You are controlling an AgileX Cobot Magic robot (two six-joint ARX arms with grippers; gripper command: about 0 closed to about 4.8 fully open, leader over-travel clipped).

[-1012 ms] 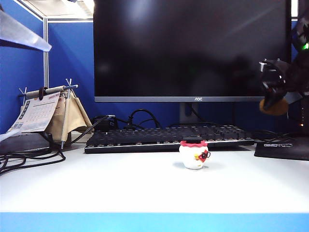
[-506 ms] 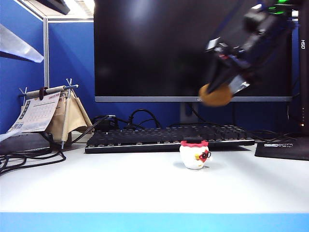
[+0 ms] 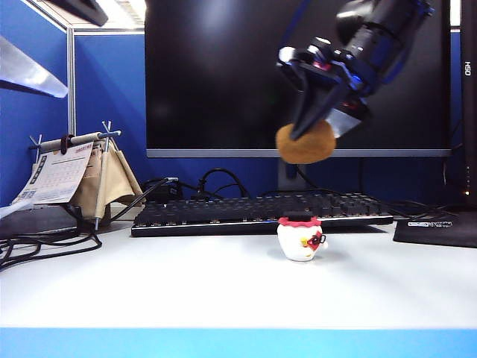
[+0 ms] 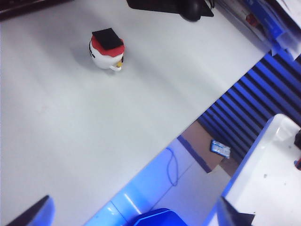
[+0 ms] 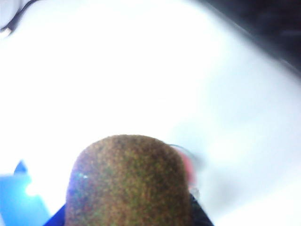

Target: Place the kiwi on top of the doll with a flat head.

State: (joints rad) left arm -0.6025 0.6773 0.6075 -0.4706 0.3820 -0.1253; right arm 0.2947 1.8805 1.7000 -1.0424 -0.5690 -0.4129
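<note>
At the far left of the table (image 3: 223, 298) a desk calendar (image 3: 56, 175) leans on a small stand (image 3: 104, 175), with dark cables (image 3: 45, 242) trailing in front of it. Behind, a big dark monitor (image 3: 223, 74) fills the blue partition wall, and a black keyboard (image 3: 253, 212) lies along its foot.

The left gripper (image 4: 136, 214) shows only its finger tips at the upper left of the exterior view. Its wrist view looks down on the white table from high up, with only the two tips of its jaws showing at the picture's edge, spread wide apart and holding nothing. In that view the doll with a flat head (image 4: 106, 48) sits well away from those jaws, its black top level and bare.

Right of centre, the doll stands upright on the table just in front of the keyboard, red frill under the flat black cap, glasses facing right. Above it, clear of it with open air between, hangs the kiwi (image 3: 305, 142), a brown fuzzy oval gripped by the right gripper (image 3: 317, 123), whose jaws are closed on the fruit from above. The right arm slants down from the upper right. In the right wrist view the kiwi fills the foreground, and a blurred red-and-white patch of the doll peeps out beside it.

At the far right a black mat (image 3: 436, 227) lies on the table.
</note>
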